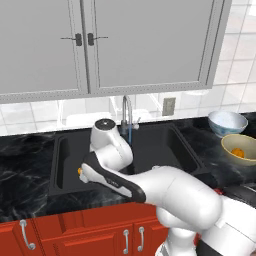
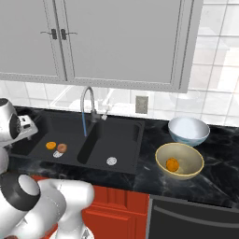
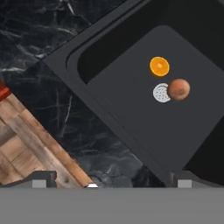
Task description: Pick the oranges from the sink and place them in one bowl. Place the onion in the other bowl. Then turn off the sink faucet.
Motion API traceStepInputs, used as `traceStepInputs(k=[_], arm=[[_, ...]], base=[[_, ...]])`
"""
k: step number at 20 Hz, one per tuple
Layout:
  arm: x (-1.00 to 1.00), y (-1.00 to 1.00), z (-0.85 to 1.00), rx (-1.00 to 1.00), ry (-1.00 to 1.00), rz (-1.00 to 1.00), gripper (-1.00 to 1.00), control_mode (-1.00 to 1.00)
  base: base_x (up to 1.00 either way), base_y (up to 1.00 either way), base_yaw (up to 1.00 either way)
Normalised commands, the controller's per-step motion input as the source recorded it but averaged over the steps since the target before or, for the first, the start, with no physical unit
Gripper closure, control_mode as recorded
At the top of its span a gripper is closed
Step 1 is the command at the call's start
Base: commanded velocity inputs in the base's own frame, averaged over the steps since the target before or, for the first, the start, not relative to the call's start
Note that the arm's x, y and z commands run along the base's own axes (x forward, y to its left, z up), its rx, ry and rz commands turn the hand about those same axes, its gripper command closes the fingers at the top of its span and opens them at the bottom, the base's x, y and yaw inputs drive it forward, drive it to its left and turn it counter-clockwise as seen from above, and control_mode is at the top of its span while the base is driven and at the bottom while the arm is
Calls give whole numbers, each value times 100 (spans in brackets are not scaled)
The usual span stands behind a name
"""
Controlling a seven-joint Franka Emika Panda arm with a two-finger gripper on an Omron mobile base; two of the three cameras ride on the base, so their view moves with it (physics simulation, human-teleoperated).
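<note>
One orange (image 3: 159, 66) (image 2: 51, 145) lies in the left basin of the black sink (image 2: 135, 140). The reddish-brown onion (image 3: 178, 89) (image 2: 61, 148) sits right beside it, against the drain (image 3: 161, 92). A second orange (image 2: 172, 164) (image 1: 238, 153) rests in the yellow-tan bowl (image 2: 195, 161) on the right counter. Behind that stands the pale blue-white bowl (image 2: 188, 130) (image 1: 227, 122), with nothing in it. My gripper (image 3: 113, 181) hangs open above the sink's front left corner, well short of the fruit, with nothing between its fingers. A blue stream runs from the silver faucet (image 2: 86, 105) (image 1: 126, 116).
Black marble counter (image 3: 39, 39) surrounds the sink, with red cabinet fronts (image 1: 75, 232) below. Grey wall cabinets (image 2: 116, 42) hang overhead. The right basin holds only its drain (image 2: 111, 161). My own arm (image 1: 150, 185) blocks much of the sink in the left base view.
</note>
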Motion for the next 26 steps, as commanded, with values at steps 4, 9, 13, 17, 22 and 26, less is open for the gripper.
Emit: traceStepInputs(k=[4,9,13,17,22,26], arm=[[29,30,-8,0,0,0,-100,-100],[31,6,0,0,0,-1,-100,-100],[31,-13,0,0,0,-1,-100,-100],[17,-36,0,0,0,0,-100,-100],[1,-28,0,0,0,-3,-100,-100],[8,-12,0,0,0,-5,-100,-100]], base=[[0,0,0],[0,0,0],[0,0,0],[0,0,0],[0,0,0],[0,0,0]])
